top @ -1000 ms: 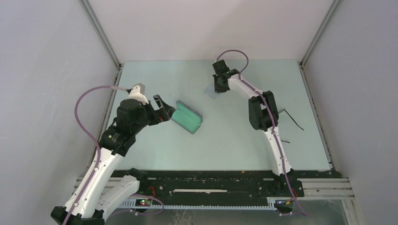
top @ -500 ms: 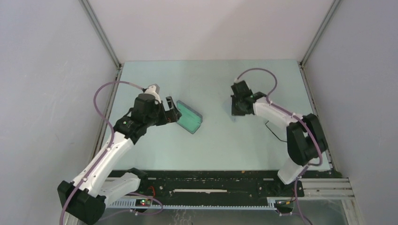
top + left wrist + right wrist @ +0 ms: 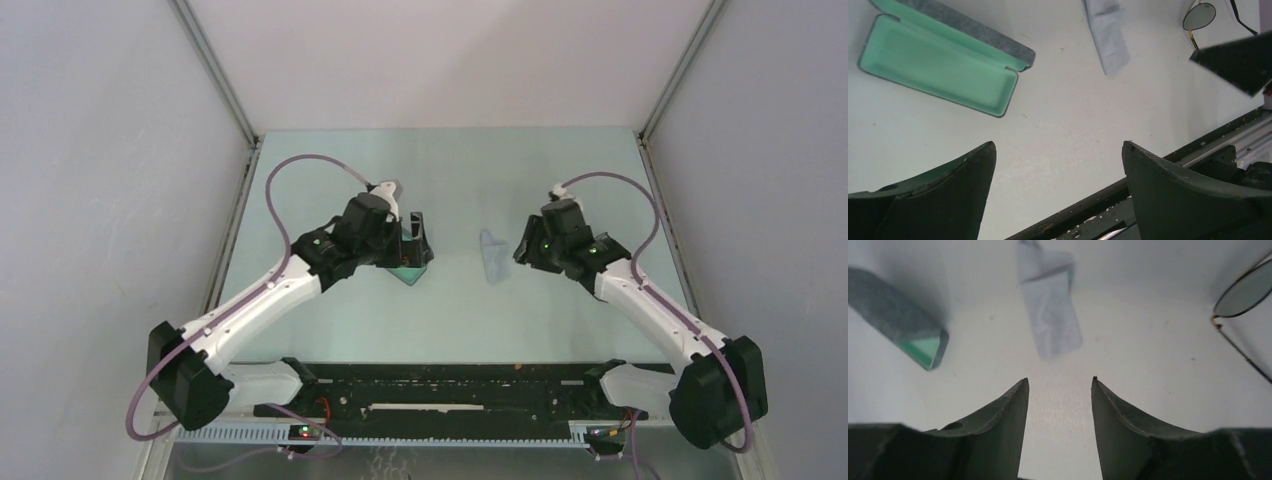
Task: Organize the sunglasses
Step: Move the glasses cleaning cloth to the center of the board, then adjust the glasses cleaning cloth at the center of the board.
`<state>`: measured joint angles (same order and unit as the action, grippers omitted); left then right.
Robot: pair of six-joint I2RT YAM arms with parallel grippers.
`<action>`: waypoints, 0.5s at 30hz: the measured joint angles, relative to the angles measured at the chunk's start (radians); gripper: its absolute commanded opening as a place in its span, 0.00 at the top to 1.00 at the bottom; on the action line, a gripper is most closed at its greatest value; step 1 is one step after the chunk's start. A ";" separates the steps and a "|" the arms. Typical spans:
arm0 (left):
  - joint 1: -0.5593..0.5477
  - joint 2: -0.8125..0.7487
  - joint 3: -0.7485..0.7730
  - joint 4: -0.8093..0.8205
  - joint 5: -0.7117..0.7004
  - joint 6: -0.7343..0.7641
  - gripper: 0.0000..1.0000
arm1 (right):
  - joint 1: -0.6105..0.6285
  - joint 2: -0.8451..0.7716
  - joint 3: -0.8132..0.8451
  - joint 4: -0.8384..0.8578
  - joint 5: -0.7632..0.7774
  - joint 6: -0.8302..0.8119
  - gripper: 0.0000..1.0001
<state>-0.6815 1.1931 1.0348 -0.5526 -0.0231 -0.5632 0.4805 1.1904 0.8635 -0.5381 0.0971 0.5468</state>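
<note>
- Only partly are the sunglasses point(image 3: 1245, 290) seen. One rounded, grey-tinted lens is set in a very thin dark wire rim, and a thin arm runs off from a small brownish hinge. The rest is cut off at the edge of both wrist views.
- They are laid flat on the table point(image 3: 450, 320), in its right half. They lie on the right-edge side of the cloth and apart from it. In the top view they are hidden under the right arm.
- The cloth point(image 3: 491, 255), pale bluish and folded into a narrow strip, is found near the middle of the surface, between the sunglasses and the case.
- The case point(image 3: 938, 75) is laid open just left of the middle, mint-green inside and grey outside.
- The right gripper point(image 3: 1059, 380) is held over bare surface just short of the cloth. Its jaws are parted by a moderate gap, and nothing is gripped or touched.
- The left gripper point(image 3: 1058, 147) is held above the case with its jaws spread wide, and nothing is gripped.
</note>
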 measured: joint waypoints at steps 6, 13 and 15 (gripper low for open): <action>-0.047 0.098 0.053 0.016 0.003 -0.024 0.00 | -0.118 0.101 -0.030 0.093 -0.081 0.002 0.55; -0.052 0.153 0.093 0.018 0.008 -0.041 0.00 | -0.103 0.316 -0.041 0.179 -0.164 0.019 0.58; -0.052 0.153 0.093 0.018 0.008 -0.041 0.00 | -0.087 0.362 -0.041 0.203 -0.166 0.029 0.65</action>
<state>-0.7334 1.3464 1.1278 -0.5346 -0.0154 -0.6041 0.3935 1.5524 0.8227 -0.3351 -0.0685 0.5755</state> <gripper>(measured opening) 0.996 0.423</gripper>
